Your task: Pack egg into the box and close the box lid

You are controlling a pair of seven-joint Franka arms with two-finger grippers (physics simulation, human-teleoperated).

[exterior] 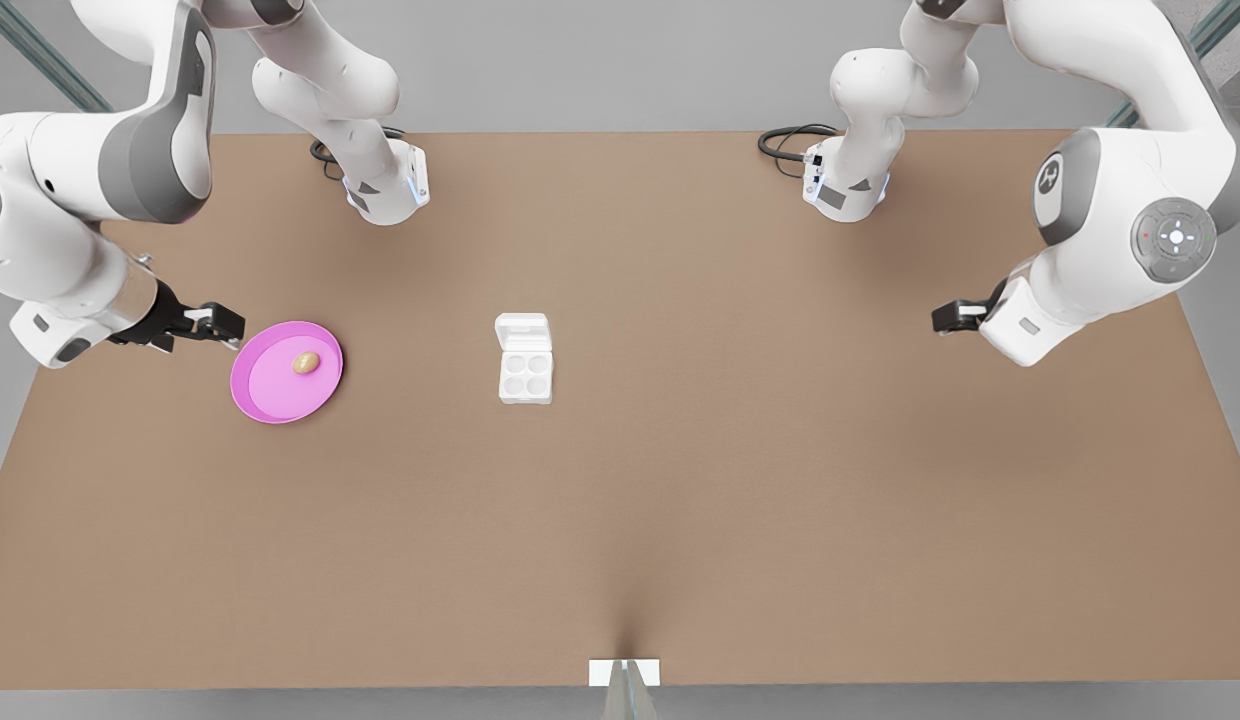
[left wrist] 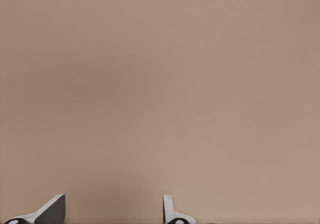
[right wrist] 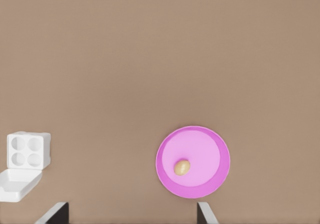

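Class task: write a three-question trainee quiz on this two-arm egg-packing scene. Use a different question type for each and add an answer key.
1. True or false: the small tan-brown oval egg already sits in a cup of the white four-cup carton.
2. Multiple choice: the carton's white hinged lid is A) shut, B) open, C) removed.
3. Fill in: the open right gripper hovers beside the round pink ____, while the open left gripper waits over the bare brown table.

Key: 1 false, it lies on the plate; 2 B; 3 plate.
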